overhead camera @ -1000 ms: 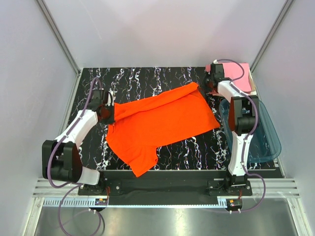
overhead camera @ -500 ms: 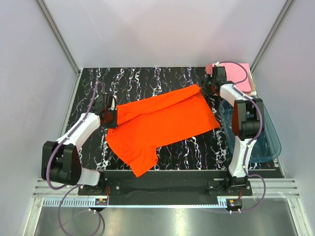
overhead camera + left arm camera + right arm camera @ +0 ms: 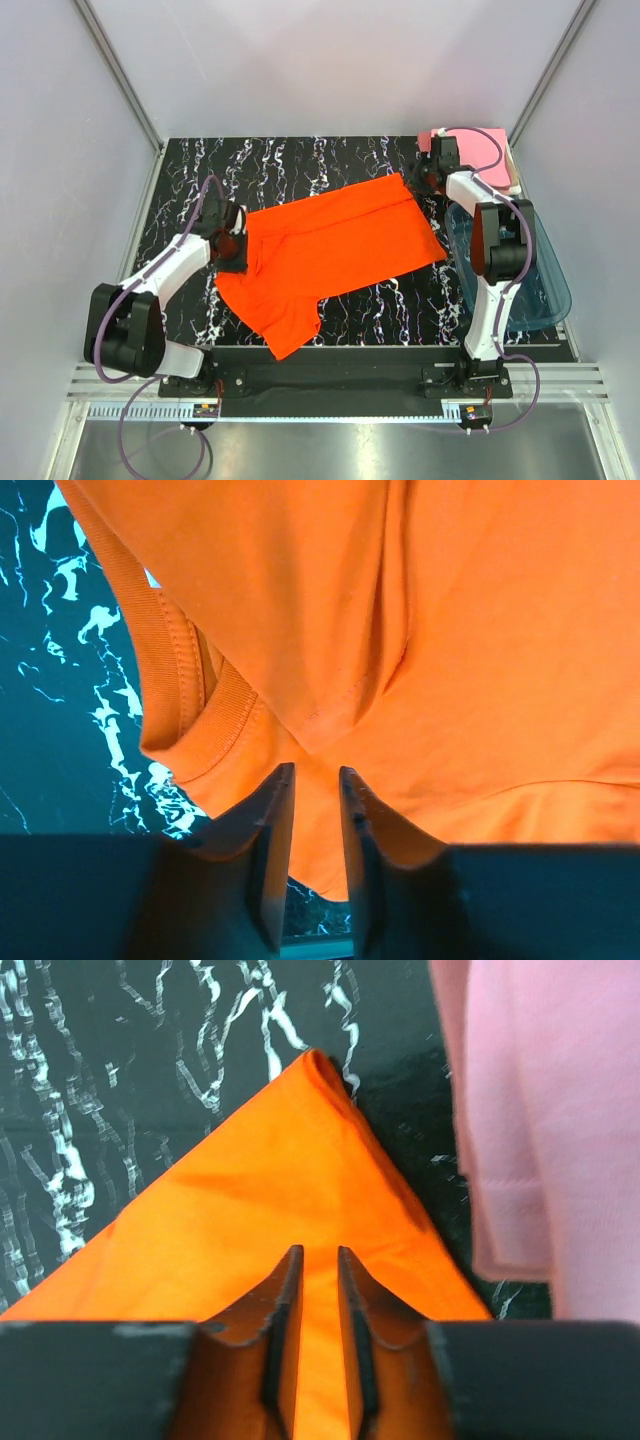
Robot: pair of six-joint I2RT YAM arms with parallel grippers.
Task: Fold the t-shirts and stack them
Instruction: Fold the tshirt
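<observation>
Orange-red t-shirt (image 3: pixel 330 250): partly folded mid-table (image 3: pixel 300 160), collar end left, one corner far right.
Left gripper (image 3: pixel 316 772): fingers slightly spread, over cloth beside the collar.
Right gripper (image 3: pixel 318 1252): fingers slightly spread, over the far-right corner.
Pink t-shirts (image 3: pixel 488 150): folded, far right.
Teal tub (image 3: pixel 540 285): right edge, nearer than the pink stack.
</observation>
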